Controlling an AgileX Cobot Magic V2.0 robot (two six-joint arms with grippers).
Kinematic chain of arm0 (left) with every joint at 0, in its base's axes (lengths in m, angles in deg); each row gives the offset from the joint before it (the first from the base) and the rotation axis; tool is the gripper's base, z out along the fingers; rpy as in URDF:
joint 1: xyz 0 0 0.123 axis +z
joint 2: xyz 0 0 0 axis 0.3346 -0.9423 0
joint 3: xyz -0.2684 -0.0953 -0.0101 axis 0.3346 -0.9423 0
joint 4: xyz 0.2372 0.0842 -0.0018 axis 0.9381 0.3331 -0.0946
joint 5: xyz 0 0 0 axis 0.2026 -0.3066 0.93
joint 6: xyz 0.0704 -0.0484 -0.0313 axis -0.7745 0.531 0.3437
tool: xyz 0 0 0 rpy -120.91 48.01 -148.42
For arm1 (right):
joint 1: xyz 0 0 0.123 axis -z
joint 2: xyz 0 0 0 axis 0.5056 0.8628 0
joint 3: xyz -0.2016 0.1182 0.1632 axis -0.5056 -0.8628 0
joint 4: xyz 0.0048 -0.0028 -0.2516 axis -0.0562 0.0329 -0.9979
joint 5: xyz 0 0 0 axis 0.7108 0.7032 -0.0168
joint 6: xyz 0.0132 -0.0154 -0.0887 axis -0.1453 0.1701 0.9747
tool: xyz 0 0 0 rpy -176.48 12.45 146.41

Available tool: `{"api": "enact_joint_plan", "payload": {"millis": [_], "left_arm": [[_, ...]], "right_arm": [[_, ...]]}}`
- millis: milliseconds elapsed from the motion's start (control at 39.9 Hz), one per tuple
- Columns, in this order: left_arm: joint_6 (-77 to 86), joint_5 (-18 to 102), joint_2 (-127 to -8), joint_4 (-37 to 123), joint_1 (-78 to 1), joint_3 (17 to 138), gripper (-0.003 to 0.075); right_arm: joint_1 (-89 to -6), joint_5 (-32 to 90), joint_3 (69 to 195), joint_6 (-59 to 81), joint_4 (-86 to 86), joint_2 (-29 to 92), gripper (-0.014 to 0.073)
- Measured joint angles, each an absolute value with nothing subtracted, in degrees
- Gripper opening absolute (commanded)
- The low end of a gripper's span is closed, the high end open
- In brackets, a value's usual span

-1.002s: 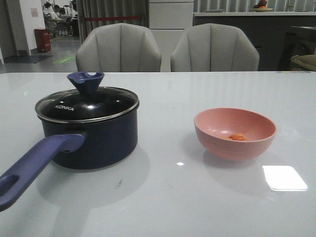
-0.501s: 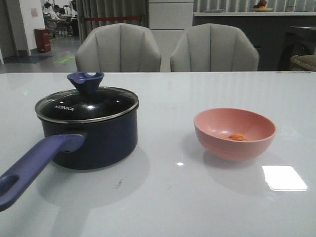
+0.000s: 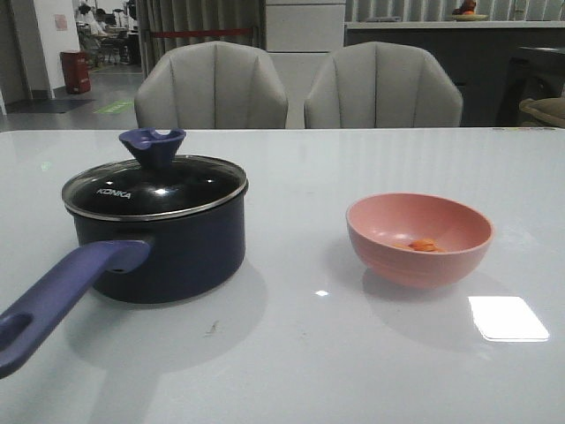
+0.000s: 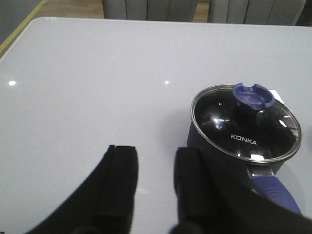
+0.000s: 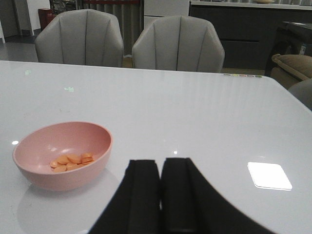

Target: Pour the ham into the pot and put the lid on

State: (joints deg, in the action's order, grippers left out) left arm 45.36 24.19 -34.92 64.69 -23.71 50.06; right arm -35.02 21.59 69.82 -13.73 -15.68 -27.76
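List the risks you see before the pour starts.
The lid sits shut on the pot, so pouring now would likely spill ham over the glass. The flared knob may slip from a pinch. The pot's long handle points toward the robot; the left gripper might knock it on approach.

Navy pot (image 3: 159, 252) sits left on the table, purple-blue handle pointing near-left. Glass KONKA lid (image 3: 154, 187) rests closed on it, knob up. Orange ham (image 3: 423, 246) pieces lie in the pink bowl (image 3: 418, 240), right.
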Motion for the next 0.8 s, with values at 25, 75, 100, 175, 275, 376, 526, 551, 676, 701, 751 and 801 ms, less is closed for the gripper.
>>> {"api": "enact_joint_plan", "payload": {"millis": [25,75,100,175,275,376,526,551,676,701,751,801], "left_arm": [[45.4,24.1,-35.1,64.7,-23.7,50.1,0.0506],[45.4,24.1,-35.1,64.7,-23.7,50.1,0.0559],[45.4,24.1,-35.2,64.7,-23.7,50.1,0.0578],[45.4,24.0,-35.2,64.7,-23.7,50.1,0.0591],[45.4,23.7,-35.7,64.7,-23.7,50.1,0.0586],[45.4,22.6,-37.8,64.7,-23.8,51.2,0.0586],[45.4,17.9,-45.2,64.5,-25.3,57.1,0.0586],[45.4,16.9,-47.0,64.2,-25.7,58.1,0.0586],[45.4,13.0,-55.5,63.6,-27.4,64.0,0.0586],[45.4,12.5,-57.0,63.6,-27.8,65.4,0.0586],[45.4,11.3,-60.4,63.6,-28.8,67.9,0.0586],[45.4,10.6,-64.0,63.2,-29.7,70.4,0.0586]], "right_arm": [[-35.0,21.6,69.8,-13.7,-15.7,-27.8,0.0148],[-35.0,21.6,69.8,-13.7,-15.7,-27.8,0.0148],[-35.0,21.6,69.8,-13.7,-15.7,-27.8,0.0148],[-35.0,21.6,69.8,-13.7,-15.7,-27.8,0.0148],[-35.0,21.6,69.8,-13.7,-15.7,-27.8,0.0148],[-35.0,21.6,69.8,-13.7,-15.7,-27.8,0.0148],[-35.0,21.6,69.8,-13.7,-15.7,-27.8,0.0148],[-35.0,21.6,69.8,-13.7,-15.7,-27.8,0.0148],[-35.0,21.6,69.8,-13.7,-15.7,-27.8,0.0148],[-35.0,21.6,69.8,-13.7,-15.7,-27.8,0.0148],[-35.0,21.6,69.8,-13.7,-15.7,-27.8,0.0148],[-35.0,21.6,69.8,-13.7,-15.7,-27.8,0.0148]]}}
